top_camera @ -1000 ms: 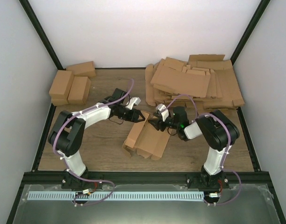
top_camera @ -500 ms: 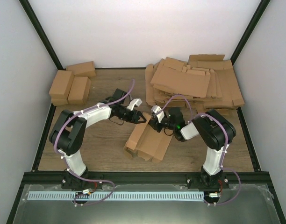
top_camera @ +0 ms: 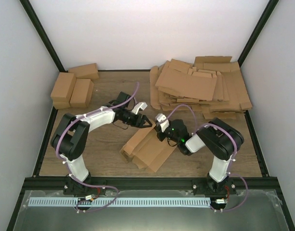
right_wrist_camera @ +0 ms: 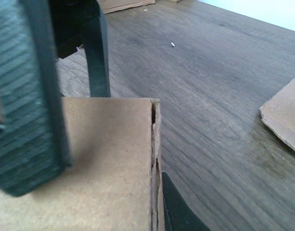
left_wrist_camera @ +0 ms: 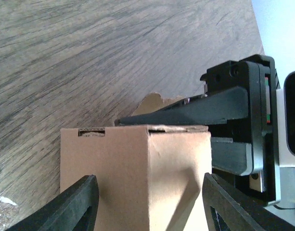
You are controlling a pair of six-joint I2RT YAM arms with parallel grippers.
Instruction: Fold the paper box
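The half-folded brown paper box [top_camera: 146,148] lies on the wood table between the two arms. My right gripper [top_camera: 161,130] is shut on the box's upright far wall. In the right wrist view its ribbed finger [right_wrist_camera: 27,96] presses the panel [right_wrist_camera: 104,163] and the other finger [right_wrist_camera: 179,209] sits behind the wall's edge. My left gripper [top_camera: 146,122] hovers open just left of it. In the left wrist view its fingers [left_wrist_camera: 77,207] stand wide on either side of the box's end [left_wrist_camera: 133,173], with the right gripper [left_wrist_camera: 234,120] close behind the box.
A heap of flat cardboard blanks [top_camera: 198,86] fills the back right. Folded boxes [top_camera: 73,86] stand at the back left. A blank's corner [right_wrist_camera: 285,118] lies on the table to the right of my right gripper. Black frame rails run along the table's sides.
My right gripper has closed on the box wall while shifting left and nearer. The box has swung and slid toward the near left. The left gripper stays open, hardly moved.
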